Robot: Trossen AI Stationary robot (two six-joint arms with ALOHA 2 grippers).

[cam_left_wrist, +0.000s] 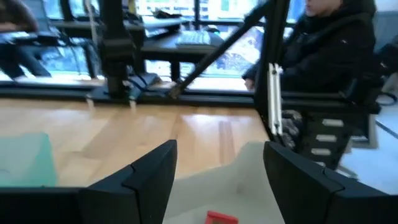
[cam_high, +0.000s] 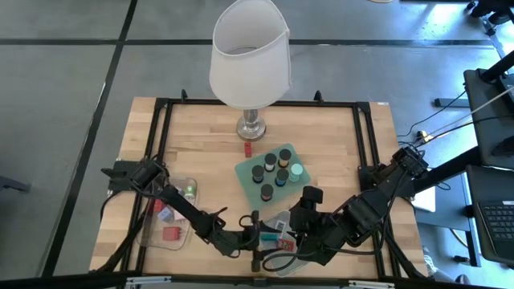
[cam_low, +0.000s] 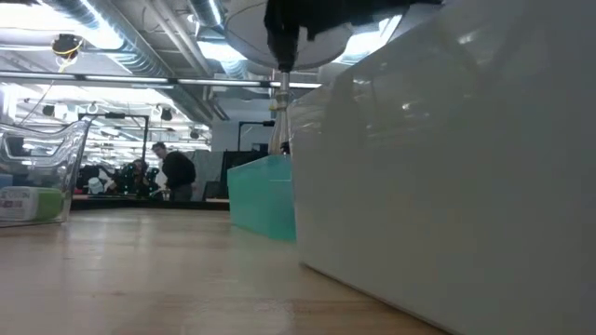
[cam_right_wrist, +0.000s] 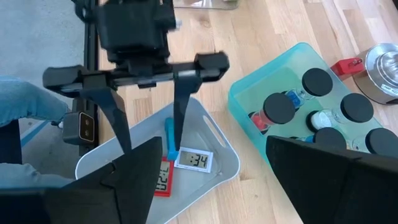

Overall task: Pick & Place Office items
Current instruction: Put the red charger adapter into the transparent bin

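Tabletop (cam_high: 329, 136) carries a pale tray (cam_right_wrist: 214, 180) at six o'clock, with the left hand (cam_right_wrist: 149, 134) spread directly above its white rectangle (cam_right_wrist: 194, 160), red rectangle (cam_right_wrist: 163, 177) and blue stick (cam_right_wrist: 170, 138). Right hand (cam_right_wrist: 211, 180), also spread, hovers above, toward three o'clock.

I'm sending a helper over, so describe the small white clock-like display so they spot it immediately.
Find the lamp, then the pale tray at the table's opposite edge, under the left gripper. The display lies flat inside, white, showing 34, unlike the red display beside it.
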